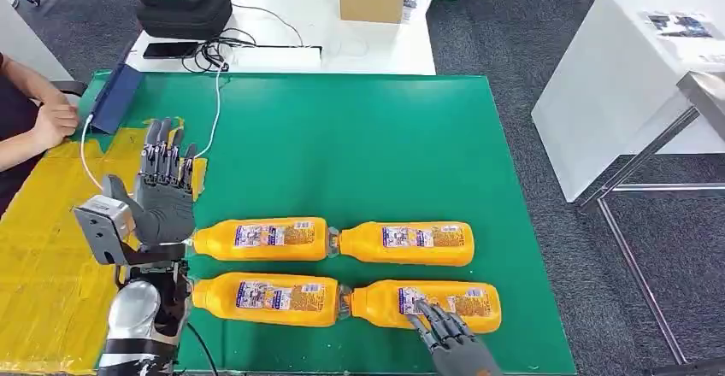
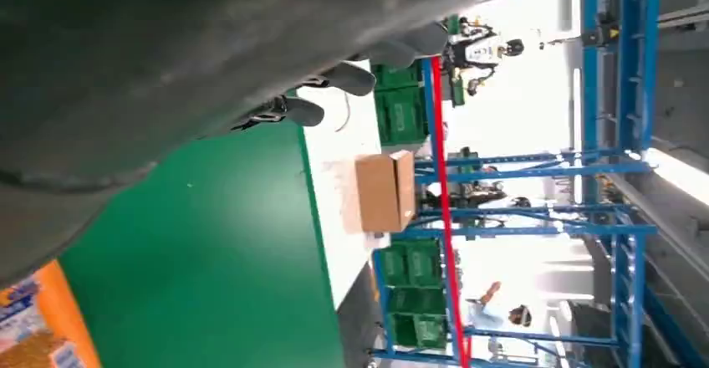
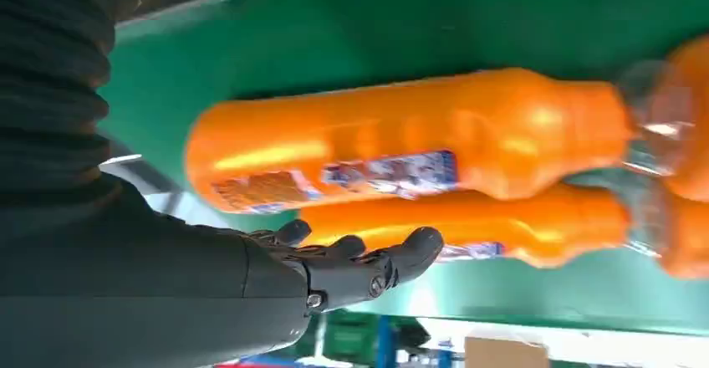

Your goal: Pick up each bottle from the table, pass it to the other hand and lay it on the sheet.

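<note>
Silver arms, dk grey hands (image 1: pixel 162 190)

Four orange bottles (image 1: pixel 260 238) with multicoloured printed labels lie on the green table (image 1: pixel 359 149) in the lower middle. A yellow sheet (image 1: pixel 43 248) covers the lower left. The left hand (image 1: pixel 162 190) is grey, and the right hand (image 1: pixel 449 335) is dark grey.

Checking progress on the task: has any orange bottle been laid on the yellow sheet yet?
No, all four orange bottles lie on the green mat, none on the yellow sheet.

green table (image 1: pixel 359 137), four orange bottles (image 1: pixel 261 238), yellow sheet (image 1: pixel 43 248)
</note>
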